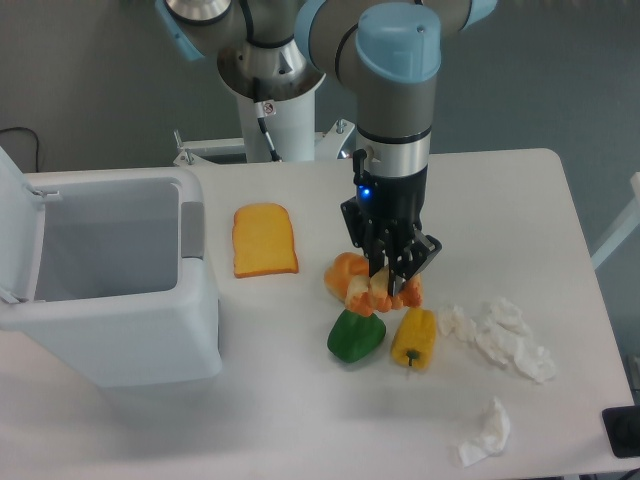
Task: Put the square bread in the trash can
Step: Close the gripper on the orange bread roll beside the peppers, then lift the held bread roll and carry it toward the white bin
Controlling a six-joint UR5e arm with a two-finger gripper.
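The square bread [265, 240] lies flat on the white table, yellow-orange with a darker crust, just right of the trash can [110, 330]. The trash can is a large white-grey bin at the left with its lid [15, 230] flipped up and its inside empty. My gripper [388, 285] points down at a slant, well to the right of the bread, with its fingertips overlapping the round orange bun [348, 275] in the view. The fingers stand close together well above the table, and the gap between them is hidden.
A green pepper [355, 336] and a yellow pepper [414, 338] lie just in front of the bun. Crumpled white paper [500, 335] lies at the right and another piece [488, 432] near the front edge. The arm's base [272, 110] stands at the back.
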